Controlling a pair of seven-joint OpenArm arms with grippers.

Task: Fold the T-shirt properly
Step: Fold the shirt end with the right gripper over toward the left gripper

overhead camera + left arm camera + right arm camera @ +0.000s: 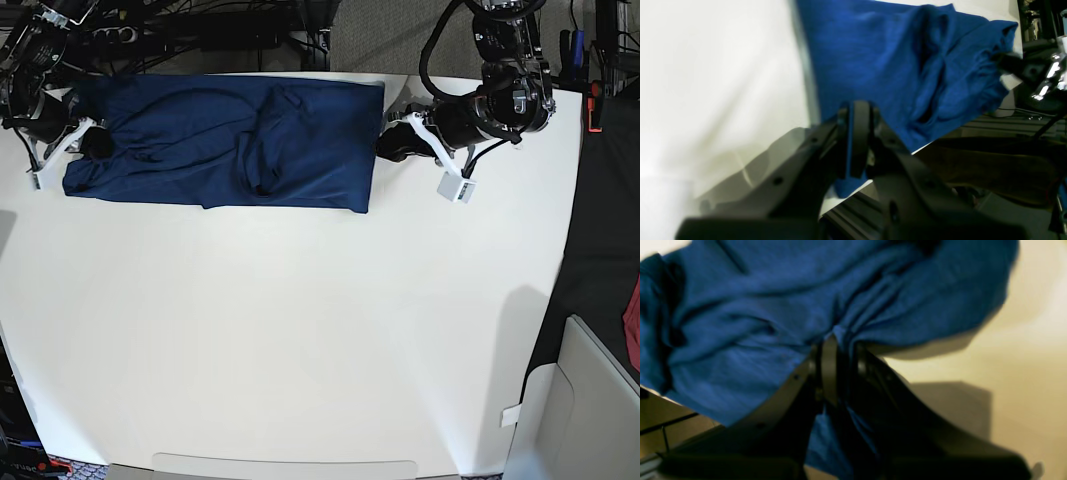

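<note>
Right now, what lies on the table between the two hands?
Only the T-shirt, stretched flat between the left hand and right hand; only the right is shut on an end. The base view shows it.

2 black arms (505, 95) — white gripper brackets (440, 150), black looping cables (432, 45), screwed fingers.

The T-shirt (780, 313) is blurred and cut off by the right wrist view's edges; sleeves indistinguishable.

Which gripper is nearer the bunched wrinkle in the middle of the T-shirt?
Neither clearly. The left gripper and the right gripper are at opposite ends of the T-shirt, with the wrinkle roughly midway between.
</note>
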